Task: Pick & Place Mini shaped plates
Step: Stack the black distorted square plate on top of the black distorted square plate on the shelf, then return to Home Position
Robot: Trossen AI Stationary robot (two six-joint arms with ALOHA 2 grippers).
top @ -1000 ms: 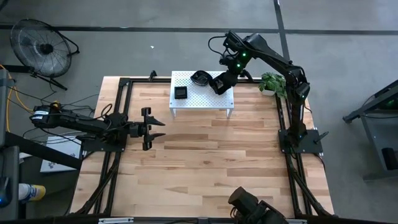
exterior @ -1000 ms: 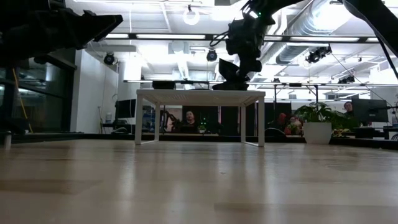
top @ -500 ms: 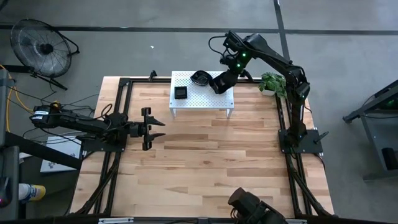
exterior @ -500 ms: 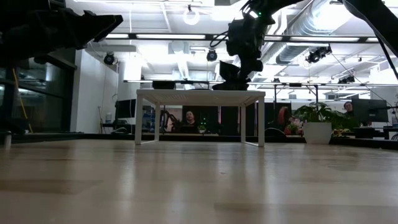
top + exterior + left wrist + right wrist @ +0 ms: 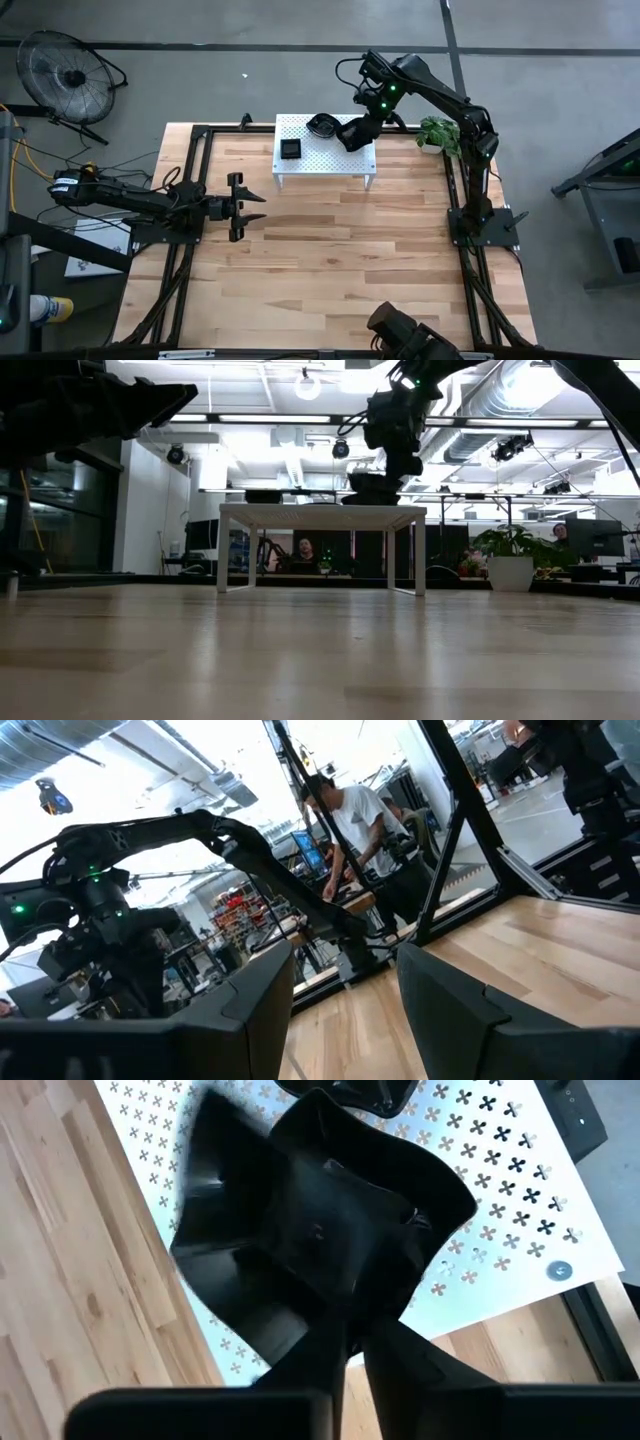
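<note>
A glossy black wavy-edged mini plate (image 5: 320, 1230) lies about level on the right part of the white perforated stand (image 5: 330, 160); in the low view the plate (image 5: 372, 498) rests on the stand's top. My right gripper (image 5: 358, 1330) hovers right above it, pointing steeply down, fingers slightly parted. A second rounded plate (image 5: 322, 125) and a square plate (image 5: 290, 149) sit on the stand farther left. My left gripper (image 5: 238, 207) waits open above the table's left side. My right gripper's fingertips (image 5: 335, 1342) stand at the plate's right rim, coming from above and slanting toward the table's left and near side. The plate shows blurred beneath them. Whether the fingers touch the rim I cannot tell.
A potted plant (image 5: 437, 133) stands at the table's far right corner beside the stand. Black frame rails (image 5: 200, 170) run along the table's sides. Bare wood (image 5: 340, 260) stretches from the stand to the near edge. People sit in the room beyond.
The plate under my right gripper hung tilted just above the stand; it has now dropped and lies level on the stand's top. Neither arm has shifted.
</note>
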